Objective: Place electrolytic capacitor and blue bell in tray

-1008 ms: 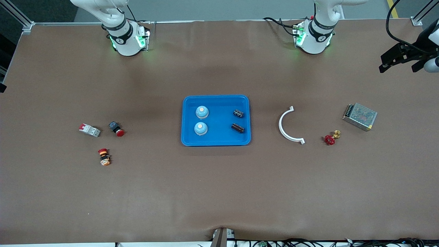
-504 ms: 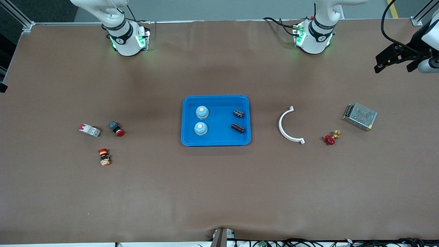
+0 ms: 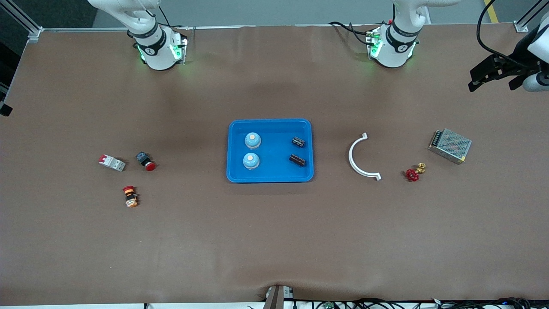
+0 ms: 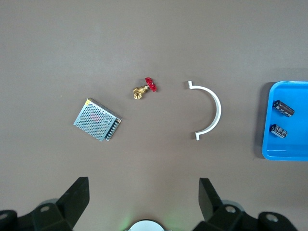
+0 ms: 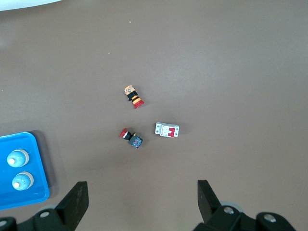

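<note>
The bright-blue tray (image 3: 274, 122) lies mid-table. In it stand two blue bells (image 3: 252, 140) (image 3: 251, 160) on the side toward the right arm's end. Two dark electrolytic capacitors (image 3: 298, 141) (image 3: 297, 160) lie on the side toward the left arm's end. My left gripper (image 3: 493, 83) is open and empty, high over the left arm's end of the table. Its wrist view (image 4: 143, 190) shows the tray's edge (image 4: 298, 120) and both capacitors (image 4: 283, 108). My right gripper (image 5: 142, 190) is open and empty, high over the right arm's end. Its wrist view shows the tray (image 5: 41, 163) and bells (image 5: 18, 158).
A white curved bracket (image 3: 351, 154), a red-handled brass valve (image 3: 412, 174) and a metal mesh box (image 3: 450, 146) lie toward the left arm's end. A circuit breaker (image 3: 112, 162), a red push button (image 3: 146, 162) and an orange-red button (image 3: 130, 196) lie toward the right arm's end.
My left gripper shifted a little toward the tray's side early on, then held still. Nothing in the tray or on the table has moved.
</note>
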Robot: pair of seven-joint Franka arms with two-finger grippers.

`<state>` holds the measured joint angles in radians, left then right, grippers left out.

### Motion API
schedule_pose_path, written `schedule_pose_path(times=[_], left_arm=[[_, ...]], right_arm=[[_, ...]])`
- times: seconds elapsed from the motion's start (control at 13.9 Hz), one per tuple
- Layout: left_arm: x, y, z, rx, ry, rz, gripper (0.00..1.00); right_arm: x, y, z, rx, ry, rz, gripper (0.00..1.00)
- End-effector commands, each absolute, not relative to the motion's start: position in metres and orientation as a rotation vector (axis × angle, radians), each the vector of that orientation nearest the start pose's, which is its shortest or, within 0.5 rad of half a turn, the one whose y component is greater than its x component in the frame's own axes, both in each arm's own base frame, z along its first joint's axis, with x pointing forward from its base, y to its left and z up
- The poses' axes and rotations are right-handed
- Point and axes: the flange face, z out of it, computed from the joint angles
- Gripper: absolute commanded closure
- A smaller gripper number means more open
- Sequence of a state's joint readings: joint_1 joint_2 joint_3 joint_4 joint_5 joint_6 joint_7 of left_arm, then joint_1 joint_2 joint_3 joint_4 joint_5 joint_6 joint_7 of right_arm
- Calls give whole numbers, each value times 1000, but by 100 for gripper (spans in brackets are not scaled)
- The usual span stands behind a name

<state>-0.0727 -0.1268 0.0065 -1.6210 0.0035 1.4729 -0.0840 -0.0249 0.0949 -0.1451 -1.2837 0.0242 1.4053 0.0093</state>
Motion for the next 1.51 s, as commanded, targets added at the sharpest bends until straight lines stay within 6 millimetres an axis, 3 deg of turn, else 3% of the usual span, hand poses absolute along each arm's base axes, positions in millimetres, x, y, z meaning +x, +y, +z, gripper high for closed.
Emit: schedule_pose_path(times=[0.0, 1.44], left_arm=[[492, -30, 666, -3137, -46, 26, 0], [492, -28, 663, -3135, -51, 38, 0]], right_arm=[[548, -86, 692, -3123, 263, -52, 0], [544, -83, 685, -3118, 264, -64, 0]])
